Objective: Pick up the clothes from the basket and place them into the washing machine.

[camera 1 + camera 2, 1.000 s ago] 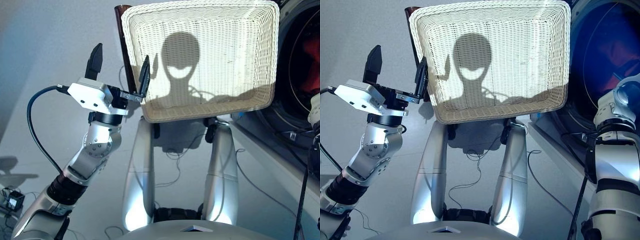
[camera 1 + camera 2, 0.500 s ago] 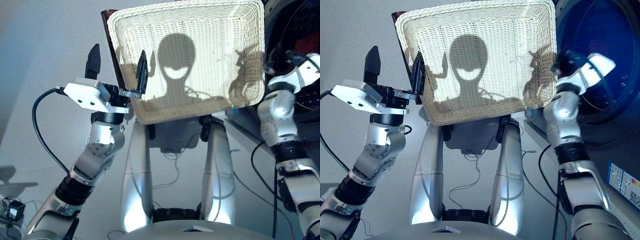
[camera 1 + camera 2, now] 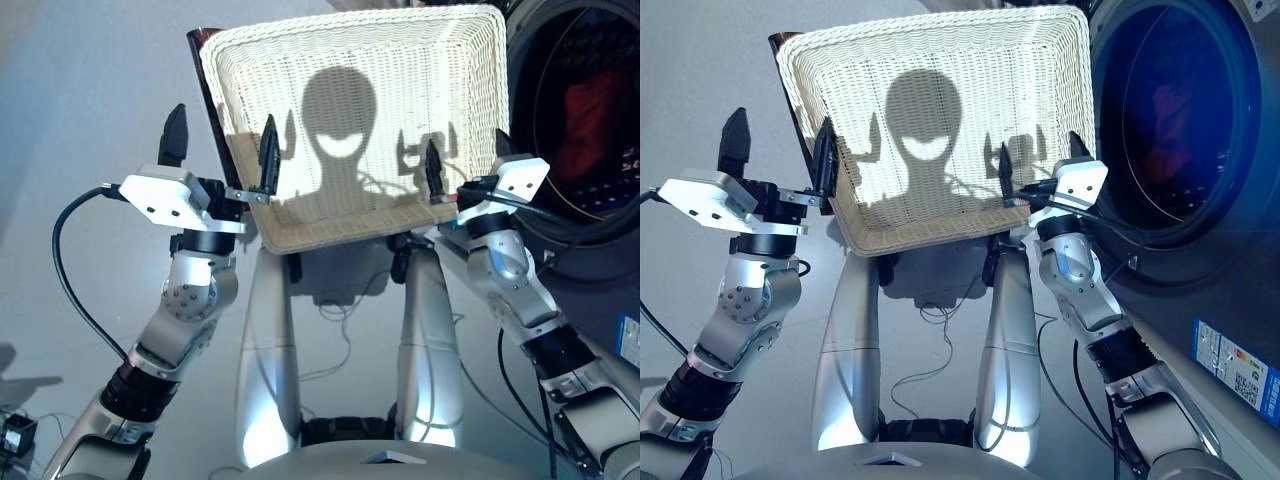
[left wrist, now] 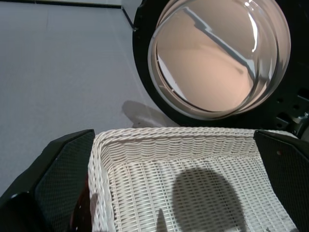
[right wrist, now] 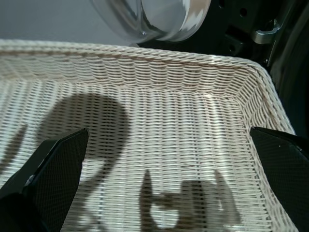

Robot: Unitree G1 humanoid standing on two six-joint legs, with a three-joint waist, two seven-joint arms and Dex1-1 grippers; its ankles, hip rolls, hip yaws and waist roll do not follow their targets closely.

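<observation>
Both grippers hover over the near edge of the basket [image 3: 370, 120], one at each near corner, and neither holds anything. On the left gripper [image 3: 220, 150] the fingers [image 3: 172, 135] stand wide apart, one outside the basket's rim and one above its near left corner. On the right gripper [image 3: 465, 170] the fingers [image 3: 432, 172] are likewise spread apart. Beyond the basket to the right, the washing machine [image 3: 610, 260] shows red cloth [image 3: 590, 110] lying inside its drum [image 3: 585, 130].
</observation>
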